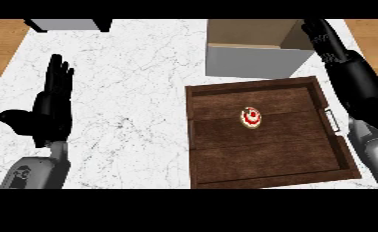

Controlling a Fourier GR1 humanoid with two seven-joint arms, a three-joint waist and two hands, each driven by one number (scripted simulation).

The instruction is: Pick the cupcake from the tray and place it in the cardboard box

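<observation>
A small cupcake [251, 117] with white and red topping sits near the middle of the dark wooden tray [221, 161] on the right of the marble counter. Just beyond the tray stands the open cardboard box [251, 58], grey-sided with a tan inside. My right hand [332, 51] reaches along the tray's right side, fingers straight, tips over the box's right rim; it holds nothing and is well clear of the cupcake. At the view's left my left hand [52, 106] rests open, fingers pointing up, holding nothing.
A grey object [68, 24] sits at the counter's far left corner. Wooden floor shows past both far corners. A metal handle [334, 121] sticks out from the tray's right side, under my right forearm. White marble counter [133, 86] lies between my left hand and the tray.
</observation>
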